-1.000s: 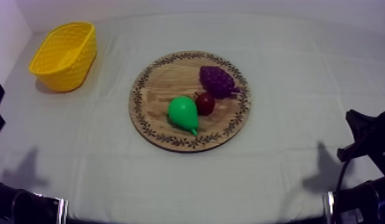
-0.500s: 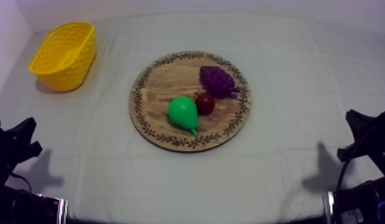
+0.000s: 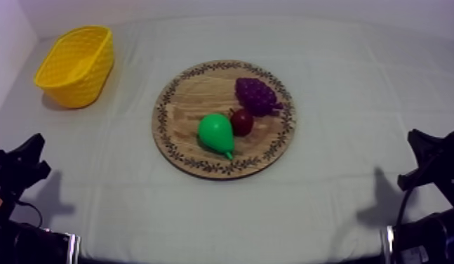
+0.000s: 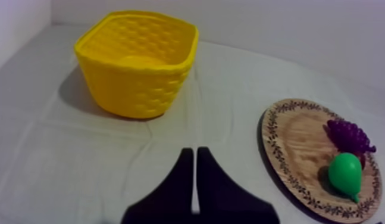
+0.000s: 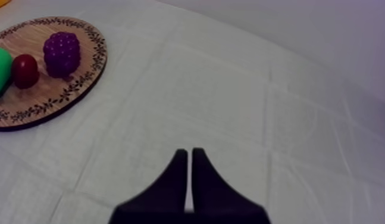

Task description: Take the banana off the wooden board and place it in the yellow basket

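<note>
Tablecloth (image 4: 58, 155), basket (image 4: 135, 89) beyond left tool (image 4: 193, 152)

The top camera looked down at a slant over the whole bench (image 3: 356, 70). The left wrist camera, low behind the left hand (image 4: 194, 150), faced the yellow basket (image 4: 135, 65) (fairly near) and the wooden board (image 4: 296, 149). The right one, behind the right hand (image 5: 188, 151), faced across bare cloth. All three shared the board.

From above I see a green pear (image 3: 215, 132) touching a small red fruit (image 3: 242, 122) at its 2 o'clock, its narrow end pointing to 5 o'clock. A bunch of grapes (image 3: 255, 95) sits just beside the red fruit at its 1 o'clock. Creased grey-white cloth (image 3: 342, 84) covers the table.
</note>
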